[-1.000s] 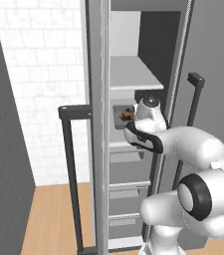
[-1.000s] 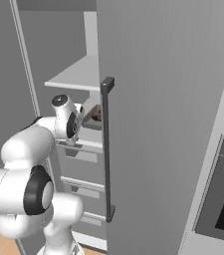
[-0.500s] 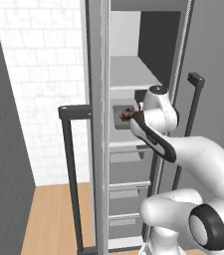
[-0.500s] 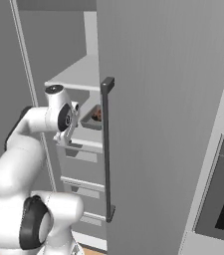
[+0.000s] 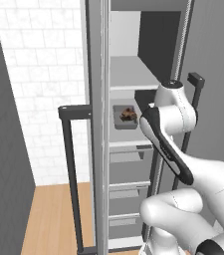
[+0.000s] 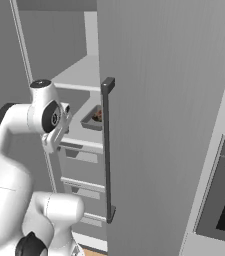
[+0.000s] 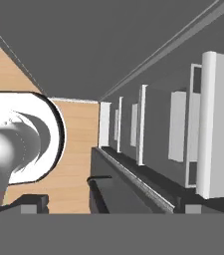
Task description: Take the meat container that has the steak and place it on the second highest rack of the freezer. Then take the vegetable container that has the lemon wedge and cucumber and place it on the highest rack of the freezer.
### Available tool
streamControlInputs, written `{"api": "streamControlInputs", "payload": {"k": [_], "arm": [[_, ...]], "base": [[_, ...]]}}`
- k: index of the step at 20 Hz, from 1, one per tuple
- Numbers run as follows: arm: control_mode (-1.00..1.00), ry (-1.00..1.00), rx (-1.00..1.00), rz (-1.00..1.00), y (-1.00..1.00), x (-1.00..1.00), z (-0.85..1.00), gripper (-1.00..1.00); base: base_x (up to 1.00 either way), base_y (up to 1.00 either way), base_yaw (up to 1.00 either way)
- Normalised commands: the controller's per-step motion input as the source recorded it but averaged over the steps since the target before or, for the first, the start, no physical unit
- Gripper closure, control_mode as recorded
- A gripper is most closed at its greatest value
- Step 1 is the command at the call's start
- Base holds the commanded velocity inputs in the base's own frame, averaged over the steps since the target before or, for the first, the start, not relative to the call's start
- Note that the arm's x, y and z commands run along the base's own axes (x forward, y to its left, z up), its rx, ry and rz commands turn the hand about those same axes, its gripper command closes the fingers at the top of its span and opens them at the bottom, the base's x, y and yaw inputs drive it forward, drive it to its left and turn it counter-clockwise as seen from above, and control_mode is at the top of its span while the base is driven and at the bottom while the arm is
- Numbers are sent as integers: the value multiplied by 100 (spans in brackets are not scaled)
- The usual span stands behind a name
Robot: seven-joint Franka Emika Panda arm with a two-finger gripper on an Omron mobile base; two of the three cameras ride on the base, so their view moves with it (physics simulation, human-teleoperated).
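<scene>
The freezer point(image 5: 133, 30) stands open. A small grey tray point(image 5: 125, 121) holding the reddish-brown steak point(image 5: 128, 114) rests on the second highest rack point(image 5: 126, 138), under the bare highest rack point(image 5: 133, 74). From the right base view the tray point(image 6: 91, 120) and the steak point(image 6: 98, 116) sit just behind the door's edge. My arm point(image 5: 170, 107) is drawn back in front of the shelves, apart from the tray. In the hand view my gripper point(image 7: 111, 204) points down along the drawer fronts, open and holding nothing. The lemon and cucumber container is out of view.
The freezer door point(image 6: 169, 100) with its long dark bar handle point(image 6: 107, 150) swings out on the right. Another dark bar handle point(image 5: 68, 174) stands to the left. Drawers point(image 5: 128, 169) lie under the shelves. An oven front point(image 6: 224, 200) is at the far right, wood floor point(image 5: 54, 219) below.
My hand has let go of the tray and pulled back out of the freezer, swinging to point downward. The tray with the steak stays on the second highest rack.
</scene>
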Motion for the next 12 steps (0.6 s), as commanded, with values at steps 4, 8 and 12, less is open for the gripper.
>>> {"api": "streamControlInputs", "payload": {"k": [4, 8, 12], "arm": [[-100, 0, 0, 0, 0, -61, 50, -100], [-100, 0, 0, 1, -1, -57, 57, -100], [-100, 0, 0, 0, -1, -35, 55, -100]], "base": [[0, 0, 0], [0, 0, 0], [0, 0, 0]]}}
